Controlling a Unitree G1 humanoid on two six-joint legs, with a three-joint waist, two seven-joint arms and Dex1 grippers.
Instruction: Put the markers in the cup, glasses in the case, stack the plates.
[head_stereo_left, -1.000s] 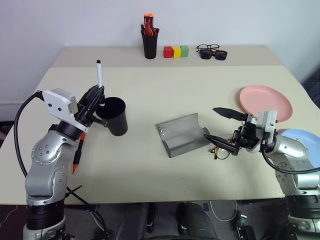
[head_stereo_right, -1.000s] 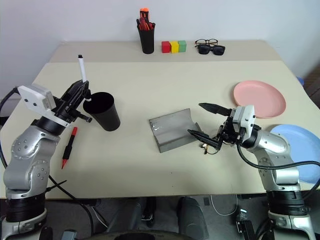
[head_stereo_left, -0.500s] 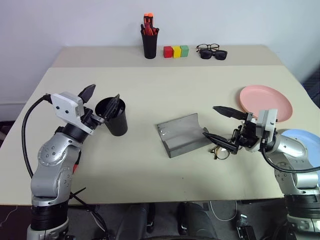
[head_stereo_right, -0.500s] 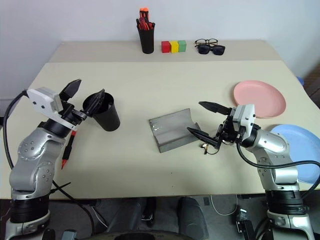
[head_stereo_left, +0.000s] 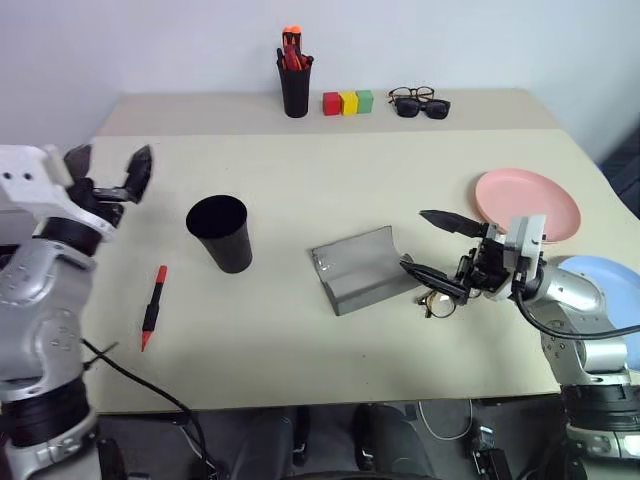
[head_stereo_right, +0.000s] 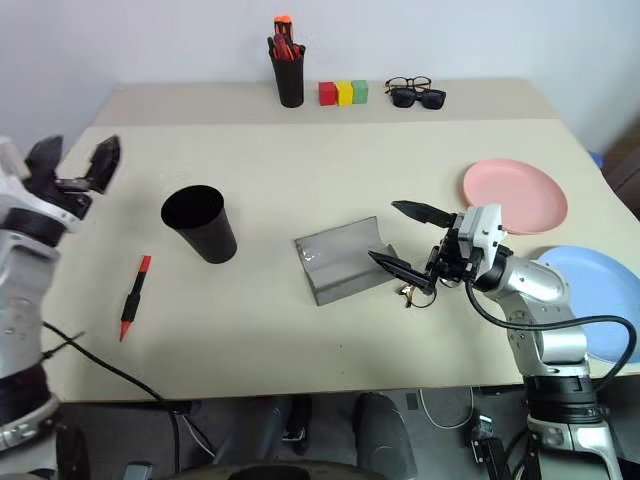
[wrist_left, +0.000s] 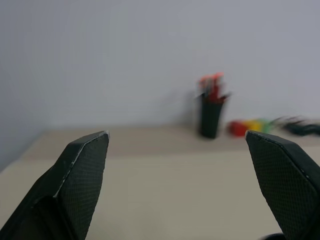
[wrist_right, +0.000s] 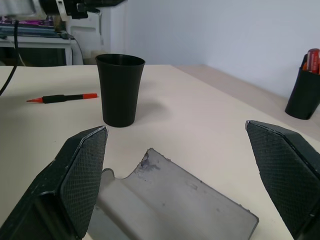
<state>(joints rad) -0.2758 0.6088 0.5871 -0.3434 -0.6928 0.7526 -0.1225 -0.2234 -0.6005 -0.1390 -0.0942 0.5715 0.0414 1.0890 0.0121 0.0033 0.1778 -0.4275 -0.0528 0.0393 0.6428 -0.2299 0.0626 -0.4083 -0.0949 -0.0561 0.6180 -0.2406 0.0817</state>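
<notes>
Evidently the marker step is in hand, while the right claw (head_stereo_left: 443, 250) gapes wide, empty, with the glasses (head_stereo_left: 438, 302) seemingly just beneath its lower finger and the case (head_stereo_left: 362, 269) beside. Later it must close on them. The left claw (head_stereo_left: 105, 173) is spread empty too, a marker (head_stereo_left: 152, 309) below.

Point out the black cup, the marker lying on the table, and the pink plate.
black cup (head_stereo_left: 224, 238), left eye view, outer wall
marker (head_stereo_left: 152, 309), left eye view, dark barrel
pink plate (head_stereo_left: 527, 203), left eye view, centre

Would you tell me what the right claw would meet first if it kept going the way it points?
Probably the open grey case just ahead of the right claw; the black cup stands farther along.
</notes>
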